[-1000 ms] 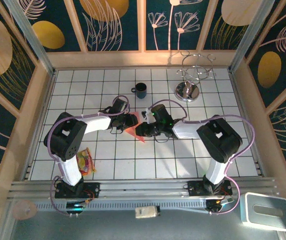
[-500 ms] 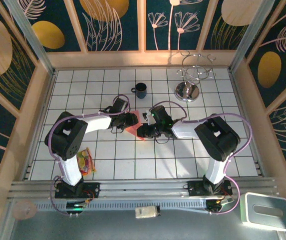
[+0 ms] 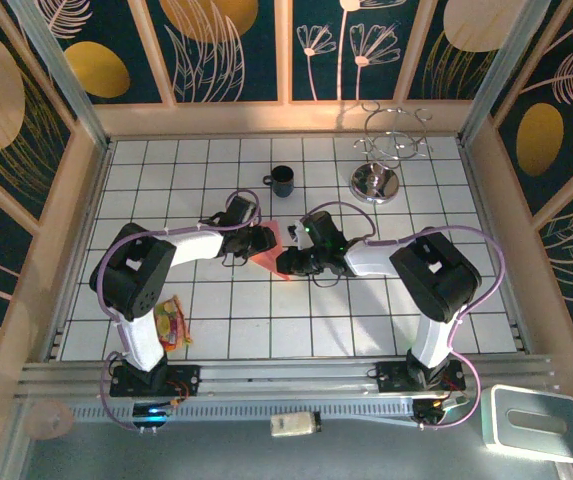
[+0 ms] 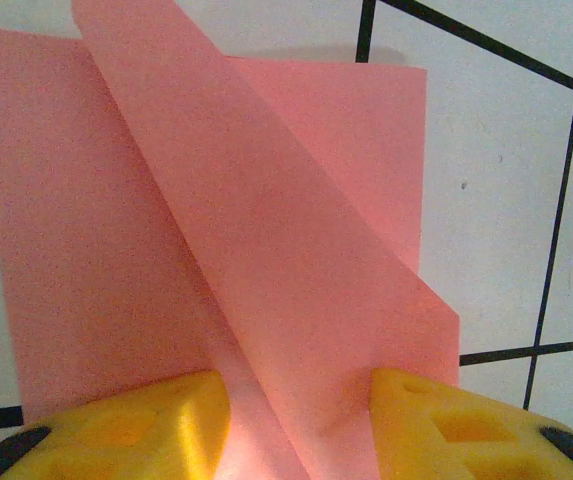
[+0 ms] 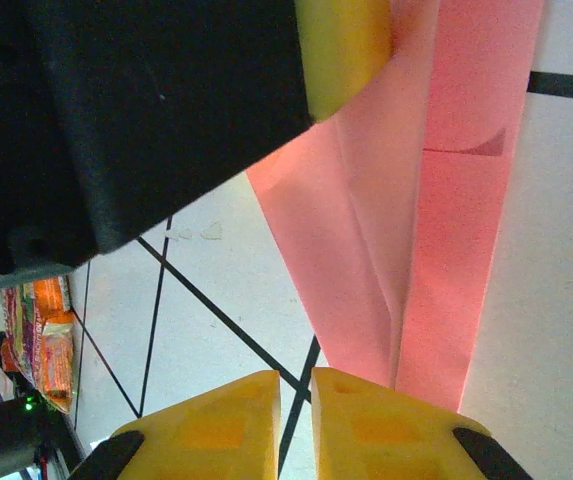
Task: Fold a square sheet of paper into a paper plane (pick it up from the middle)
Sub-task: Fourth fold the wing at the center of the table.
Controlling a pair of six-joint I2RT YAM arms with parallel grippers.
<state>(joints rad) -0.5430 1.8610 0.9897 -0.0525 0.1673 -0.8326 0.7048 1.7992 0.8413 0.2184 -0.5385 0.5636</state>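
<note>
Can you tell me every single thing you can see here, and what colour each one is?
paper plane: one, pink-red, middle of the table, between the grippers
mug: one, dark, behind the paper
wire rack: one, silver, far right of the table
snack packet: one, orange and yellow, near left
box: one, white, off the table, near right corner
table: one, white tiles, black lines
left gripper: one, yellow fingers, open, astride a raised fold
right gripper: one, yellow fingers, slightly open, by the paper's pointed end

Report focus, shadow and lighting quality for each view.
Top external: sharp, evenly lit. Left wrist: the paper plane is soft and grainy, yellow fingers blurred. Right wrist: fingertips blurred; black housing upper left is dark, featureless.
</note>
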